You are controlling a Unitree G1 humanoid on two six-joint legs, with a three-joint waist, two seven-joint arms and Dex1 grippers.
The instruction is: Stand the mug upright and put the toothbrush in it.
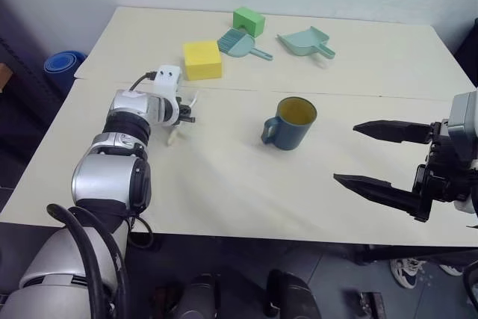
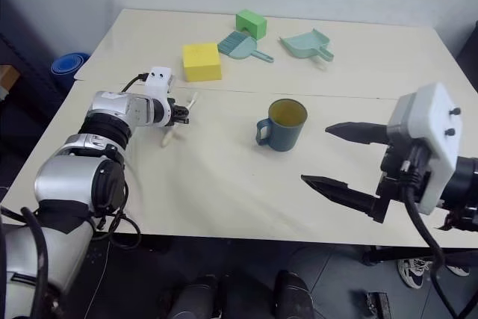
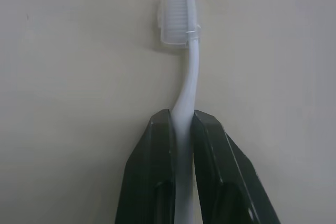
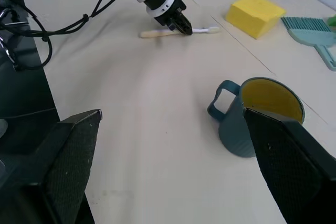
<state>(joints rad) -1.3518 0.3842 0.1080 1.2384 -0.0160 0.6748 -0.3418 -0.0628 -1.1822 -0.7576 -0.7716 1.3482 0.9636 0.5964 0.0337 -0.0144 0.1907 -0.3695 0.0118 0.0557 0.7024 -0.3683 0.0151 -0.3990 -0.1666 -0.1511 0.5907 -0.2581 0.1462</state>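
Toothbrush (image 3: pixel 185 103): lay flat on the table (image 1: pixel 224 184), left of centre in the head views, head with bristles pointing toward the top of the frame; in the left wrist view the white neck ran up from between the two black fingers.
Left gripper (image 1: pixel 190 116): pressed together on the toothbrush handle, pinching it about midway, low against the tabletop.
Mug (image 1: pixel 290 123): stood upright near the middle of the frame, yellow inside showing, handle toward the left; well apart from the toothbrush.
Right gripper (image 1: pixel 373 156): spread wide, nothing in it, at the right edge of the frame, right of the mug and apart from it.
Step in hand, as I judged it: the mug needed no more righting; the lift of the toothbrush was next.
Doing it well: raise it straight off the table first so the head does not drag, keep the pinch firm since the handle is slim and smooth, tip the free end downward over the yellow opening, and let go only once that end is inside the rim.
Risk: a brush gripped midway could swivel between the fingers.
Further out: yellow block (image 1: pixel 202 60), green block (image 1: pixel 249 21), teal brush (image 1: pixel 239 43) and dustpan (image 1: pixel 306 40) sat along the upper part of the frame, clear of the path.
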